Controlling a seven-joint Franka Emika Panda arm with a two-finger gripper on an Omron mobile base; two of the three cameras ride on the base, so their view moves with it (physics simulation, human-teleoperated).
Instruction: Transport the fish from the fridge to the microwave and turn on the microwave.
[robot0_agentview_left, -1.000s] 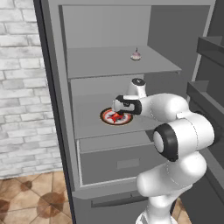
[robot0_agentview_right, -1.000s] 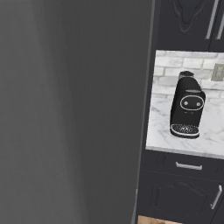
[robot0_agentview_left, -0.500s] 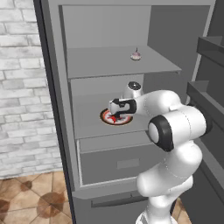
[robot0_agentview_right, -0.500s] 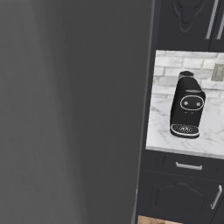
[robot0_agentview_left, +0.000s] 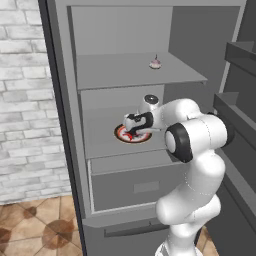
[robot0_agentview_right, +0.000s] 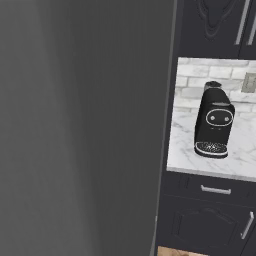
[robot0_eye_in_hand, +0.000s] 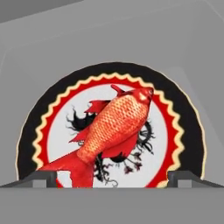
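The red-orange fish lies on a round plate with a black and red rim, on the middle shelf of the open grey fridge. My gripper hangs open just above the plate, a finger tip on each side of the fish's tail end, holding nothing. From the left base camera the gripper reaches into the fridge over the plate, and the hand hides most of the fish. The microwave is out of view.
A small pinkish garlic bulb stands on the upper shelf. Below the plate's shelf is a closed drawer. Door racks jut out at the right. A black coffee machine sits on a marble counter beyond the fridge wall.
The hand has moved a little further left and down over the plate inside the fridge. The jaws stay open.
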